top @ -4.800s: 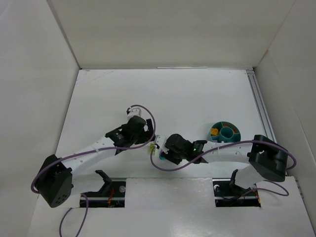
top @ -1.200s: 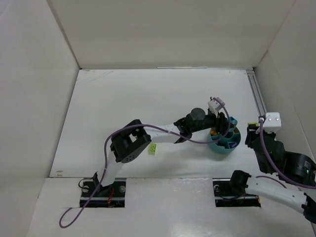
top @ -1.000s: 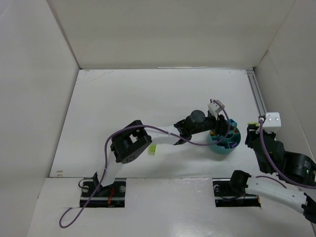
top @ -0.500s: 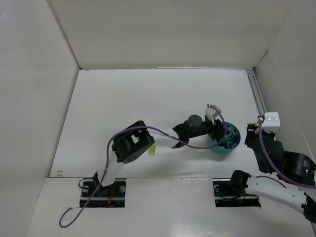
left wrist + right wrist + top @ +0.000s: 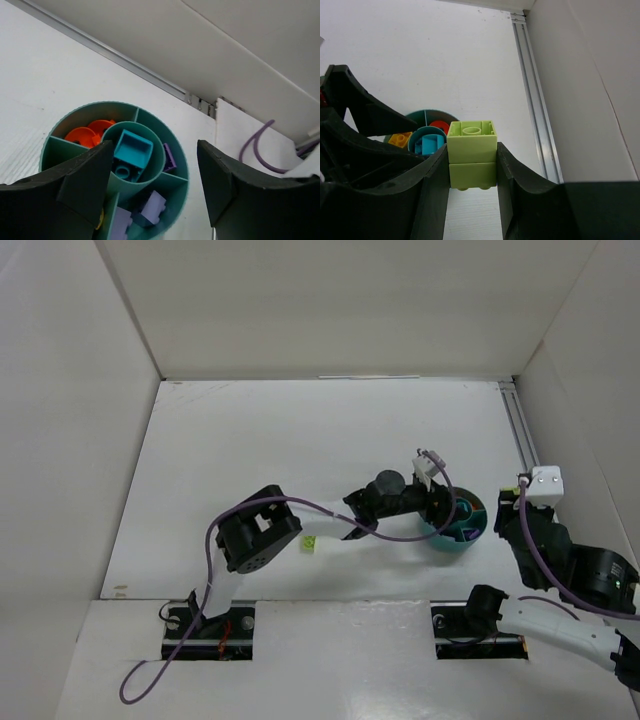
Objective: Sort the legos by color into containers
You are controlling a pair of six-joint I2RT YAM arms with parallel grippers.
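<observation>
The round teal bowl stands at the right of the table. In the left wrist view its rim rings wedges holding orange pieces, purple bricks, a yellow sliver, and a teal brick in the centre cup. My left gripper hovers open and empty over the bowl, jaws wide apart. My right gripper is shut on a stack of two lime green bricks, held to the right of the bowl. Another lime green brick lies on the table at centre left.
A metal rail runs along the table's right edge, also in the right wrist view. White walls enclose the table at left, back and right. The left arm stretches across the table's middle, its purple cable looping beside it.
The left arm, which had reached across to the bowl, has drawn slightly back left over it. The right gripper with the lime bricks has edged left toward the bowl.
</observation>
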